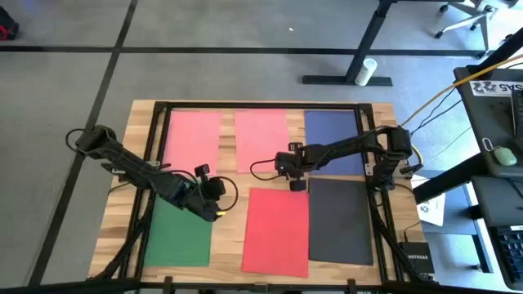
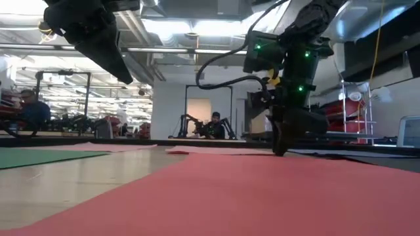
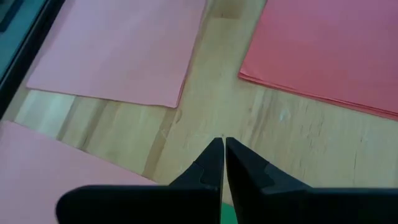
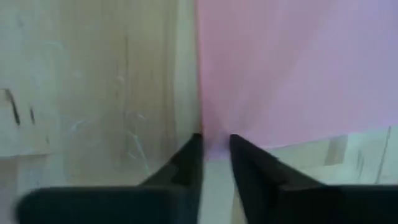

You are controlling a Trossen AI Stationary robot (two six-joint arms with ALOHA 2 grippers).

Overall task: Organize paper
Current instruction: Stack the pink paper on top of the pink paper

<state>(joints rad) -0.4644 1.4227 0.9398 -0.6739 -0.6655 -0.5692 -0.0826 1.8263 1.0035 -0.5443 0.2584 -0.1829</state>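
One red sheet (image 1: 276, 230), two pink sheets (image 1: 194, 139), one green (image 1: 178, 235), navy (image 1: 333, 140), dark grey (image 1: 341, 220)

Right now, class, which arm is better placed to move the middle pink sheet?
The right: its gripper is down at the middle pink sheet, its fingers parted at that sheet's corner. The left gripper hangs shut over the green sheet.

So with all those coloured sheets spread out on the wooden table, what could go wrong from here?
The right gripper is parted at the corner of a thin pink paper sheet low at the table; pulling could crease or tear it. That pink sheet lies beside the navy blue sheet and near the red stack, so dragging might shift them. The left gripper, shut and empty, hovers above the green sheet; a low pass could scuff it.
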